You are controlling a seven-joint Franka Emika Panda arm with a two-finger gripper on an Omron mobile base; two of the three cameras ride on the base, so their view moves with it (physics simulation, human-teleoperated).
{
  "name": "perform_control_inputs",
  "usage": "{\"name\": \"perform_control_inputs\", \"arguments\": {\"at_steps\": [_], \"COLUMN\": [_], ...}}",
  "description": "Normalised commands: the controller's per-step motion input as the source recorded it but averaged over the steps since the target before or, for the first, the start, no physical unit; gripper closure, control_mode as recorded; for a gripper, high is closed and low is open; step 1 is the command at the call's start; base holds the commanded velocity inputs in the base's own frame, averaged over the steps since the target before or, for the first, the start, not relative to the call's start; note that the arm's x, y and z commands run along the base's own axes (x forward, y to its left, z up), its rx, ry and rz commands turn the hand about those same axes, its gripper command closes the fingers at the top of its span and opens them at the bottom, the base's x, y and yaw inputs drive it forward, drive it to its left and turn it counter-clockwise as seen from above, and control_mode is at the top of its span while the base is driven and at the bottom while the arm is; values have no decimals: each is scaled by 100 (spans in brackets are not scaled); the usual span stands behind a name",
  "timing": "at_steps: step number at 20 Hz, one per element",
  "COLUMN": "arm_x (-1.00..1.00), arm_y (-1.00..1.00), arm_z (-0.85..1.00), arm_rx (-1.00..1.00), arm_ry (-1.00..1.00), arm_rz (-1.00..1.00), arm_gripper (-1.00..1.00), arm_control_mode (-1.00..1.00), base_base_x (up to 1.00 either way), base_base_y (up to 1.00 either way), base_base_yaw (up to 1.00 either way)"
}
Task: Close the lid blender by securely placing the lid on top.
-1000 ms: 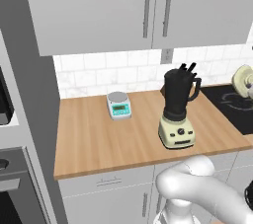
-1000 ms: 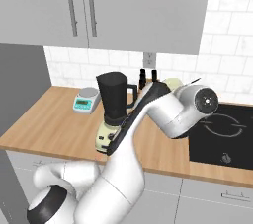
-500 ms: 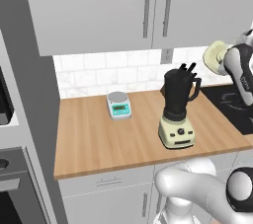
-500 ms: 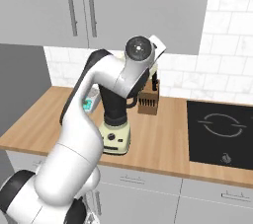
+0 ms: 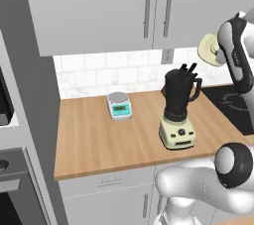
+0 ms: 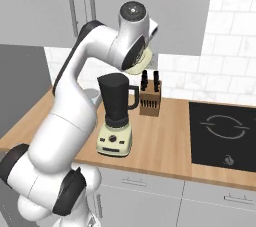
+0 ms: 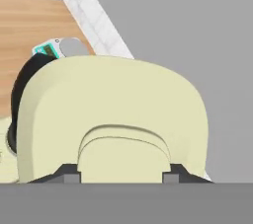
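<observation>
No brand name, label or readable writing is showing on anything here; the only display is the teal panel on the scale, and its characters are too small to make out. One wooden table (image 5: 99, 144) is carrying the things, with grey wall cabinets (image 5: 99, 6) hanging above it, two long handles showing on their doors, and a white tiled wall running behind. One black hob (image 6: 222, 131) is sitting in the table at the right. One blender (image 5: 179, 110) is standing upright on the table near its front edge, its dark jar with a side handle sitting on a squat cream base bearing a dark knob, and its top is standing open. One knife block (image 6: 150, 102) of wood is standing just behind the blender with dark handles poking up. One small grey scale (image 5: 119, 105) is resting well to the left of the blender, near the tiles. One lid (image 5: 208, 49), a pale cream disc, is being held in the air, higher than the jar's top and off to its right in the left base view, tilted on edge rather than lying flat. The claw (image 7: 121, 171) is clenching the lid's raised centre knob between its two dark fingertips (image 7: 64, 174).
</observation>
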Motion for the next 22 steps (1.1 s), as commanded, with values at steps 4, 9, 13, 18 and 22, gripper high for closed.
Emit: {"name": "perform_control_inputs", "arguments": {"at_steps": [4,9,13,18,22], "arm_x": [0,0,0,-4,0], "arm_y": [7,26,34,22,24], "arm_z": [-7,-3,0,-12,-38], "arm_rx": [-3,-4,-2,0,0], "arm_ry": [4,20,24,10,7], "arm_rz": [0,0,0,0,0], "arm_gripper": [100,100,100,100,100], "arm_control_mode": [-100,-100,-100,-100,-100], "base_base_x": [0,0,0,0,0], "base_base_y": [0,0,0,0,0], "base_base_yaw": [0,0,0,0,0]}}
